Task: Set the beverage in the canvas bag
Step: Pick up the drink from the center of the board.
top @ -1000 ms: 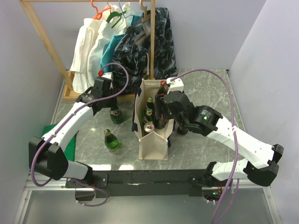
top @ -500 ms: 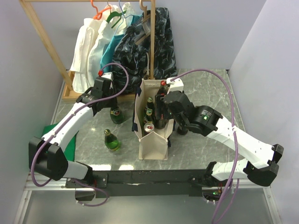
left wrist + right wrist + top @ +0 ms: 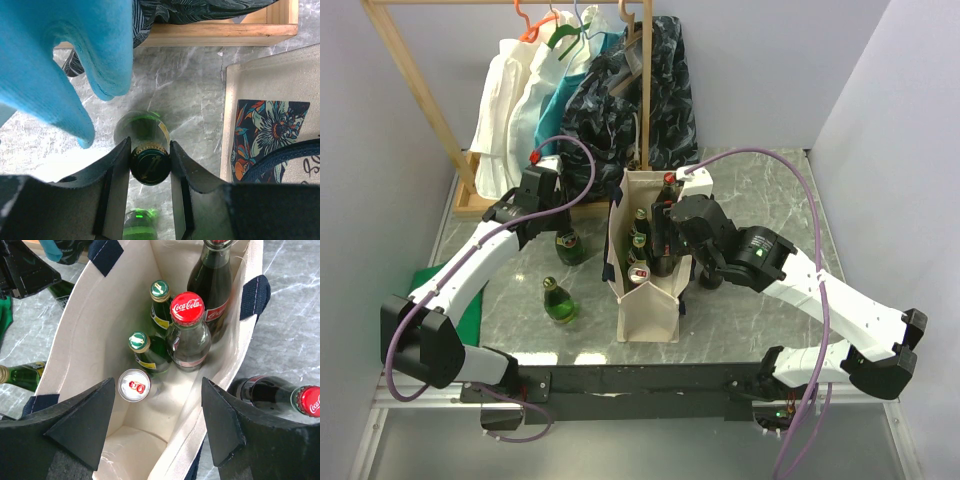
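**Left gripper** (image 3: pixel 150 154): clenched on the neck of a green glass bottle (image 3: pixel 149 165), with one finger against each side just below the gold-rimmed cap. In the overhead view the left gripper (image 3: pixel 563 212) sits directly above this bottle (image 3: pixel 569 245), which stands upright. Whether the bottle's base touches the marble table (image 3: pixel 770 200) cannot be told.

**Position of the held bottle:** it is outside the canvas bag (image 3: pixel 648 300), near the bag's left wall but apart from it. In the left wrist view the canvas bag (image 3: pixel 260 85) appears at the right of the frame. Its wall bears a floral print (image 3: pixel 267 135) and a navy handle (image 3: pixel 287 157).

**Right gripper** (image 3: pixel 159 385): released, with its fingers (image 3: pixel 80 425) spread wide and grasping nothing. It hangs over the open mouth of the bag, as the overhead view shows (image 3: pixel 665 232).

**Bag contents, all upright:**
- a clear Coca-Cola bottle (image 3: pixel 187 332) with a red cap
- a dark cola bottle (image 3: pixel 216 275)
- two small green bottles (image 3: pixel 159 307)
- a can (image 3: pixel 134 385)

**Outside the bag:**
- A second cola bottle (image 3: pixel 277 392) stands just beside the right wall.
- A spare green bottle (image 3: pixel 558 300) is on the table to the bag's left, nearer the arm bases than the held bottle.
- A teal fabric (image 3: pixel 65 60) hangs close to the held bottle, below a wooden rack (image 3: pixel 415 85) at the far edge of the table.
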Available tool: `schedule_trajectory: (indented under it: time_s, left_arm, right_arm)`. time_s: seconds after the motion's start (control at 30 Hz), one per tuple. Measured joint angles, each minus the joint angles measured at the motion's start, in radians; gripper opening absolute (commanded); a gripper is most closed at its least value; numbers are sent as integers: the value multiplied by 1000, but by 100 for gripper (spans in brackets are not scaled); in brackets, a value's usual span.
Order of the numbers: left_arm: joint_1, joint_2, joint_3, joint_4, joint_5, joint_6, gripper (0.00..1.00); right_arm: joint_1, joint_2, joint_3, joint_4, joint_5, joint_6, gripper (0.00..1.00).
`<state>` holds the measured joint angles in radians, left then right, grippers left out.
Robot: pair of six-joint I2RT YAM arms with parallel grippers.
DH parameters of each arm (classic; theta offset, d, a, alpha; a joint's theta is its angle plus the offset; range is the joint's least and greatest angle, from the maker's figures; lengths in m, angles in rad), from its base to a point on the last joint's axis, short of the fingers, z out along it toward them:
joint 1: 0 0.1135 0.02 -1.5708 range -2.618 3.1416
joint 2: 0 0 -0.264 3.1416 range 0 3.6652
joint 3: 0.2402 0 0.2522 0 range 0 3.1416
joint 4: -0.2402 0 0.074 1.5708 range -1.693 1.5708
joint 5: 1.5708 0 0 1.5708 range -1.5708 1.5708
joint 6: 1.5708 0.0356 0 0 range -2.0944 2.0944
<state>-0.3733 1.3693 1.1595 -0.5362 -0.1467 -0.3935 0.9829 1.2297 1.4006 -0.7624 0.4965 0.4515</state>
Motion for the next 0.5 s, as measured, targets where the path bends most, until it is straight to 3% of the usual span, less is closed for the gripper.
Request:
schedule_trajectory:
  time_s: [0.5]
  left_arm:
    - [0, 10, 57, -108, 4, 25, 1]
  right_arm:
    - [0, 0, 0, 2, 0, 0, 76]
